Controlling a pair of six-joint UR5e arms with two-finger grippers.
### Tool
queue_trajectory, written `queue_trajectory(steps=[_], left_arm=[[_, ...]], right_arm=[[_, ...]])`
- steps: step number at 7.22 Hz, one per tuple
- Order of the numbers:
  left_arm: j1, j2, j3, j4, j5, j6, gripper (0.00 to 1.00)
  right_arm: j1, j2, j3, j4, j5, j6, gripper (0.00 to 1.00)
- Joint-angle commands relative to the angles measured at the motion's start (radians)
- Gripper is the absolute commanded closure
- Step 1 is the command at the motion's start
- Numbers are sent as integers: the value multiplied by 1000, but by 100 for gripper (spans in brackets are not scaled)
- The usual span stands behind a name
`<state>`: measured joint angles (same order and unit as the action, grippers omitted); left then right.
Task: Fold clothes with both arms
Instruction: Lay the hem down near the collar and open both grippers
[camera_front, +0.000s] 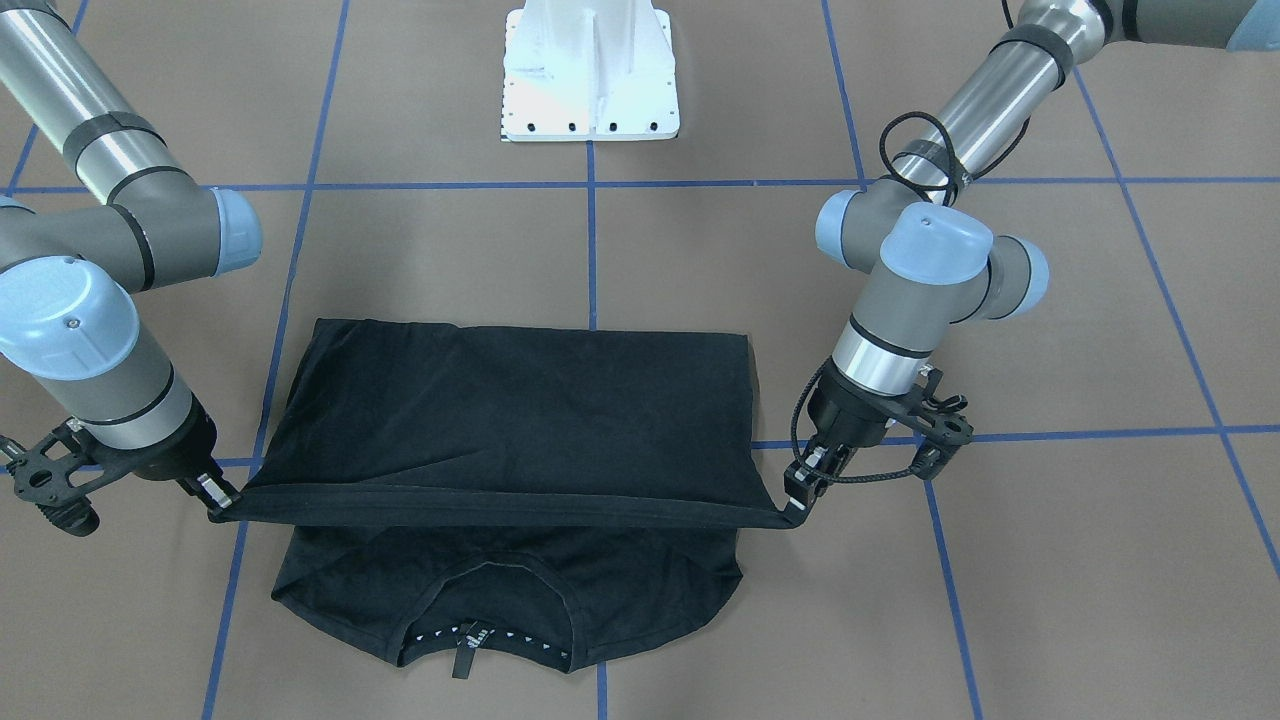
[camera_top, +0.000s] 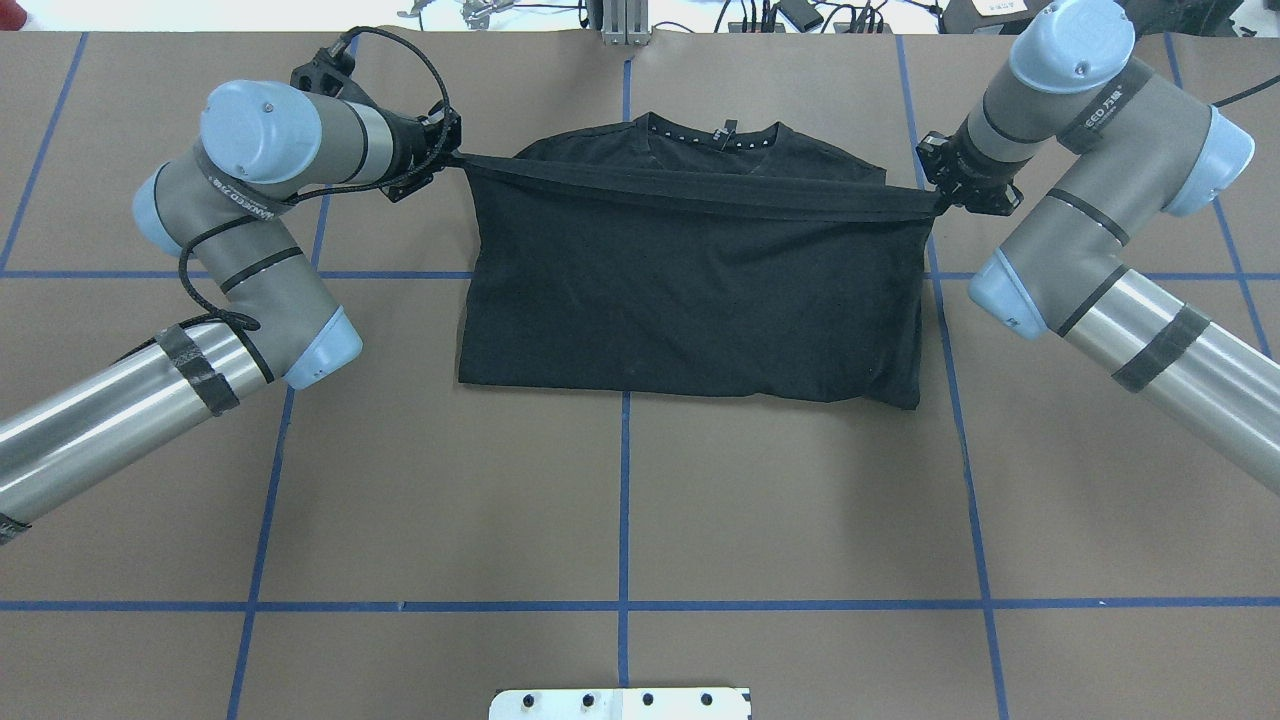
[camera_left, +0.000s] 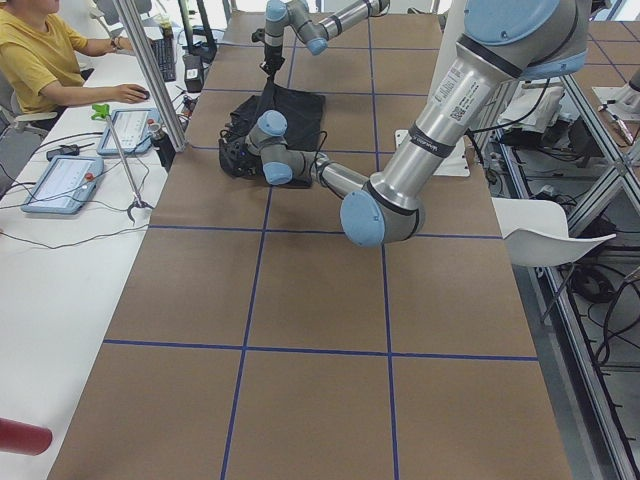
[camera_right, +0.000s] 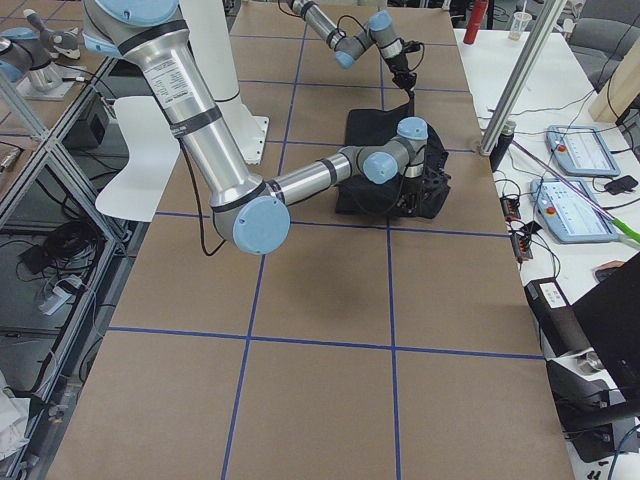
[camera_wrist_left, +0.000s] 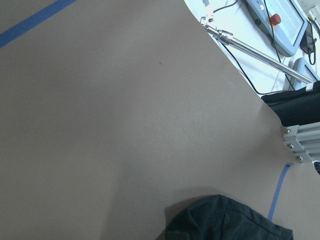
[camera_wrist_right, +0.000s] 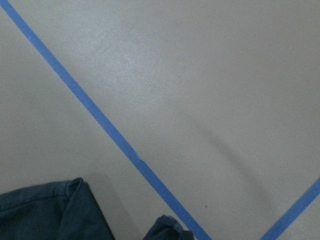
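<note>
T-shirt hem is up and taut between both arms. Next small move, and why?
Probably carry both end effectors together a little further toward the collar while lowering. The left end effector and right end effector pinch the hem corners of the T-shirt, stretched taut. The collar and shoulders are uncovered, so the fold looks unfinished.

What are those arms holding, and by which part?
The black cotton T-shirt; left tool and right tool each pinch one end of its stretched edge.
</note>
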<state>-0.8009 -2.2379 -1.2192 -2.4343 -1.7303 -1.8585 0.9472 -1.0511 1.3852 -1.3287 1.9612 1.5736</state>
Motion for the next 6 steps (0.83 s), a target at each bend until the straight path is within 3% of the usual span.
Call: queue_trajectory(steps=[1,2,3,4,5,6], left_arm=[[-4,-20,49,-18,2,2,100],[-7,-28,85,-53,2,2,100],[-9,-40,117,-72,12,2,82],[-9,-46,133,-74,23,34,47],[-32,-52,136,-80,23,76,32],[-38,-51,136,-81,23,79,31]], right_arm=[[-4,31,-46,8,-36,0,100],[-7,51,-79,9,-53,-3,100],[-7,51,-81,14,-54,-1,100],[-5,56,-83,14,-55,-1,43],[-4,74,-87,14,-56,3,2],[1,101,-83,14,-56,15,0]])
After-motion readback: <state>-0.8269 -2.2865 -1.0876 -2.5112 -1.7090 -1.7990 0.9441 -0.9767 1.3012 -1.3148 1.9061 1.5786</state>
